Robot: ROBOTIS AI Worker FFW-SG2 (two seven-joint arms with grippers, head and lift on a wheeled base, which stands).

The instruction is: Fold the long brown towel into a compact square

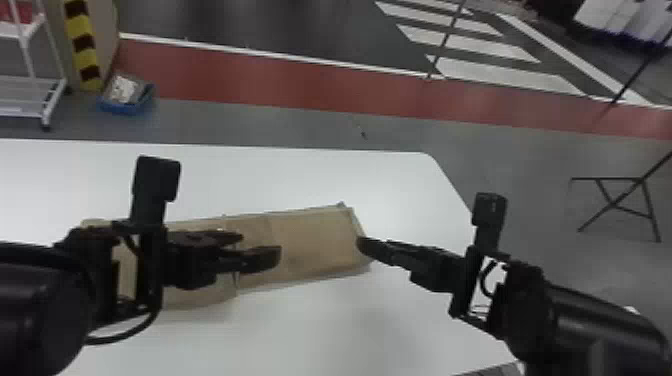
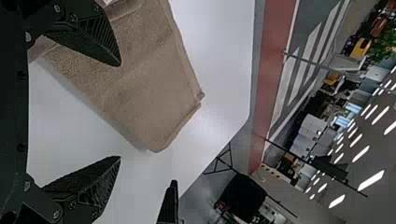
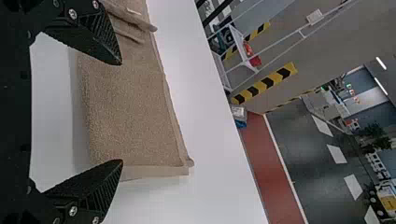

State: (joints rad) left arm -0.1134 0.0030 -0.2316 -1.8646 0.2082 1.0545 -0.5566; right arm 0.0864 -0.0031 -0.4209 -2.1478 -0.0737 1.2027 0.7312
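Black and spread wide, the two fingers of the left claw stand well apart with nothing gripped between them. The right claw is likewise wide open and empty, its fingertips at the right end of the brown towel; whether they touch the cloth I cannot tell. A blue bin sits on the floor beyond the surface, holding something pale and greyish that I cannot make out. Beside it stands a white wheeled rack, with something red on an upper shelf.

The towel lies flat on the white surface as a long, layered strip, running from under the left claw and its arm across to the right claw. The left claw is over its middle portion, close to an edge that crosses the strip. At the right end, the layered edges lie slightly offset from one another
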